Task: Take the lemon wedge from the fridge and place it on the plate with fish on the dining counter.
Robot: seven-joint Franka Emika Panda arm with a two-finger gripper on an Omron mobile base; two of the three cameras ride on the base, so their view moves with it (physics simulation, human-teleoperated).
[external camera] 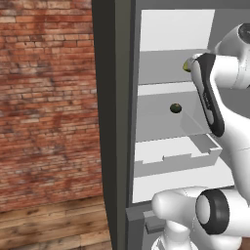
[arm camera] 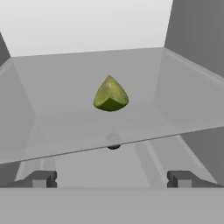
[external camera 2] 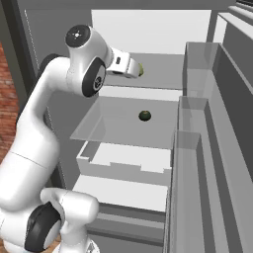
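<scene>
We face the open fridge (external camera: 113, 122), its grey outer wall beside a red brick wall (external camera: 46, 97) and its white interior stacked with glass shelves (external camera 2: 123, 121). On the right stands its open door, lined with clear bins (external camera 2: 197, 148). Our white arm (external camera 2: 34, 143) rises from the base and reaches up to the upper glass shelf. In the hand view, the gripper (arm camera: 111, 179) hangs level with that shelf's front edge, its two dark fingertips (arm camera: 41, 178) set wide apart with nothing between them. Ahead of them, toward the middle of the upper shelf, sits the lemon wedge (arm camera: 110, 94) (a tiny yellow-green piece, pointed at the top), apart from the fingers. On the shelf below lies a small dark round item (external camera 2: 144, 116), also visible through the glass under the wedge.
</scene>
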